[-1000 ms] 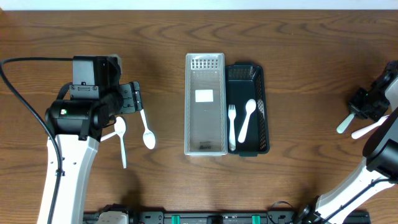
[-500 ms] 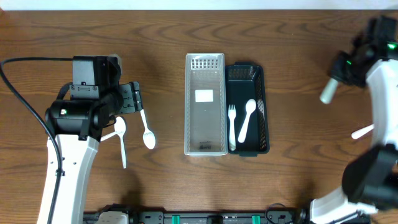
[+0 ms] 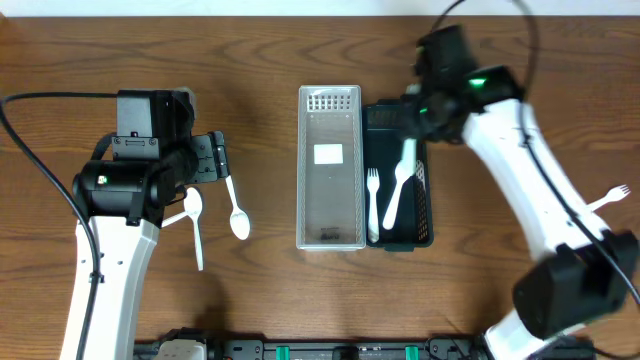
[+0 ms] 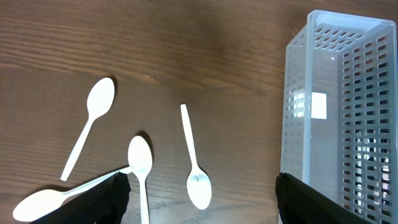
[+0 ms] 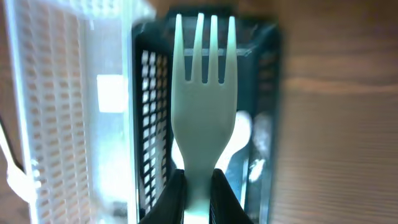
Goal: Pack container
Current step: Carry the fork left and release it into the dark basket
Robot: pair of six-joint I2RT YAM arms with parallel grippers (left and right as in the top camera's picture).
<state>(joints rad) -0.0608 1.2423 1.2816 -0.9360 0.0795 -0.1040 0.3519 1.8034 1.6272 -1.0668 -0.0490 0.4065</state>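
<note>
A clear slotted container (image 3: 330,230) stands beside a black basket (image 3: 425,215) that holds a white fork (image 3: 373,205) and a white spoon (image 3: 393,205). My right gripper (image 3: 418,112) is over the basket's far end, shut on a pale green fork (image 5: 204,93) with its tines pointing out over the basket (image 5: 146,93). My left gripper (image 3: 215,160) is open and empty above loose white spoons (image 3: 238,218) (image 3: 194,215). In the left wrist view several spoons (image 4: 198,183) (image 4: 140,158) (image 4: 99,102) lie between and ahead of the open fingers (image 4: 199,208).
Another white fork (image 3: 606,197) lies on the wood at the far right edge. The clear container (image 4: 329,106) is to the right in the left wrist view and shows at the left of the right wrist view (image 5: 62,93).
My right arm has swung from the far right edge to above the black basket, carrying the fork. The left arm and the spoons have not moved.
</note>
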